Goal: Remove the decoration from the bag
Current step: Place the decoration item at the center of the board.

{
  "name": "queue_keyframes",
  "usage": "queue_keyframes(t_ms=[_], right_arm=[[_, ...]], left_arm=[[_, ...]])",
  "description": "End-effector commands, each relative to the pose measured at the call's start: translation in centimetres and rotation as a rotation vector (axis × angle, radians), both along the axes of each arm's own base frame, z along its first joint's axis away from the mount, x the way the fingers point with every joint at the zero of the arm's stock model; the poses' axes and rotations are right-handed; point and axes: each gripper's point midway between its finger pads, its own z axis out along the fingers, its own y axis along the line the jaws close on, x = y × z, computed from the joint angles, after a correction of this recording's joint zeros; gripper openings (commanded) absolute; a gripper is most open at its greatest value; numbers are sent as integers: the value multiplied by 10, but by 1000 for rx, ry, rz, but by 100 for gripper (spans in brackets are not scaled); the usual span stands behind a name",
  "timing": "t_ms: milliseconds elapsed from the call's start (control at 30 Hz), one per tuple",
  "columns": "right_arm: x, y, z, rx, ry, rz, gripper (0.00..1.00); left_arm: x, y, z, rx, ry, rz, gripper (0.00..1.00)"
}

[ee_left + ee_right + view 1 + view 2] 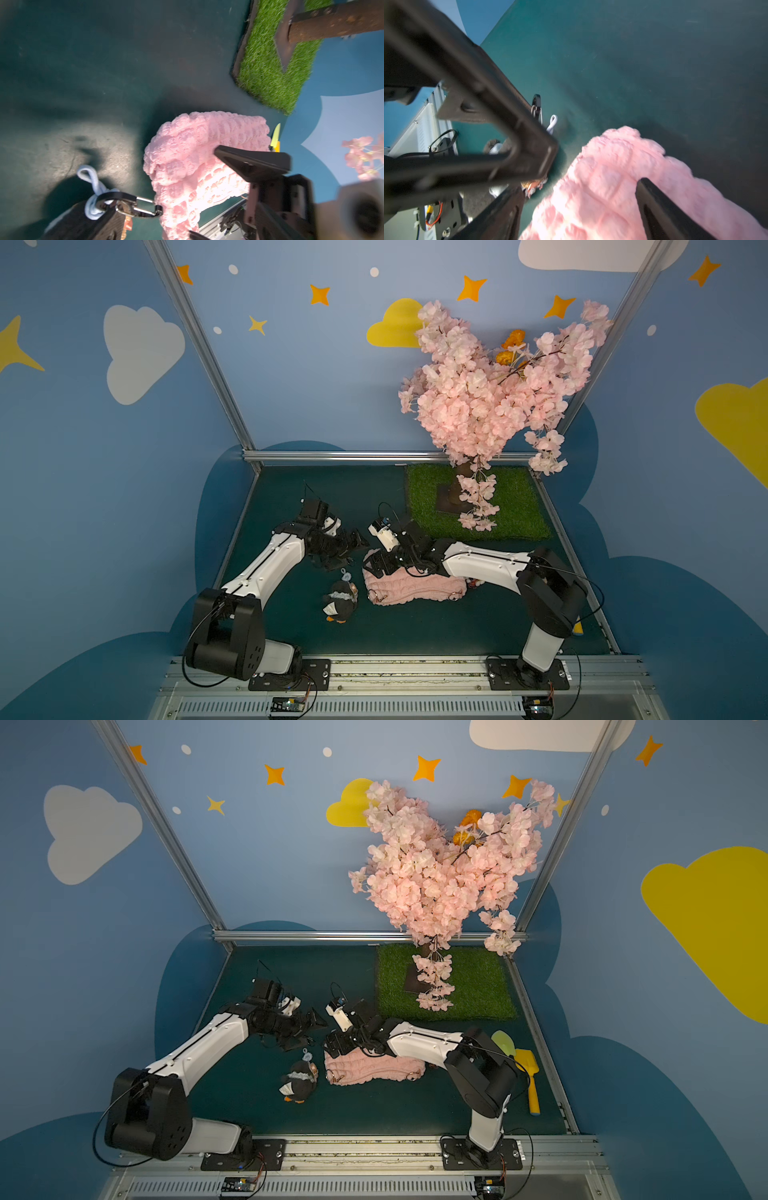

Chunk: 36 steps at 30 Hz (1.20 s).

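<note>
The pale-pink puffy bag point(415, 589) point(374, 1067) lies on the dark green floor. A black penguin plush decoration point(341, 603) point(300, 1083) lies just left of it, with a white cord point(93, 182) and a metal clasp point(135, 204). The clasp's tip sits against the bag's edge point(187, 166); I cannot tell whether it is hooked on. My right gripper point(374, 566) point(580, 186) is open and straddles the bag's left end, with pink fabric between its fingers point(664, 207). My left gripper point(336, 562) is open just above the plush's cord, holding nothing.
A grass mat point(515, 506) with a pink blossom tree point(490, 385) stands at the back right. A yellow toy shovel point(530, 1081) lies by the right wall. A small red-and-white charm point(471, 583) peeks out at the bag's right end, under my right arm.
</note>
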Motion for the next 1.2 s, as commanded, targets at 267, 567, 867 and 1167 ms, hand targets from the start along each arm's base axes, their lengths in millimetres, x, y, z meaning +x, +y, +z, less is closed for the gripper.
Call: queue_keyframes(t_ms=[267,567,867,1167], right_arm=[[16,38,16,141,28,-20,86],[11,29,-16,11,-19,4,81],[16,24,-17,-13,-31,-21,80],[23,13,25,26,-119,-41,85]], left_arm=[[-5,-10,11,-154,42,80,100],[1,-7,27,-261,52,147,100],[-3,5,33,-298,47,189,100],[-3,31,14,-15,-51,70,100]])
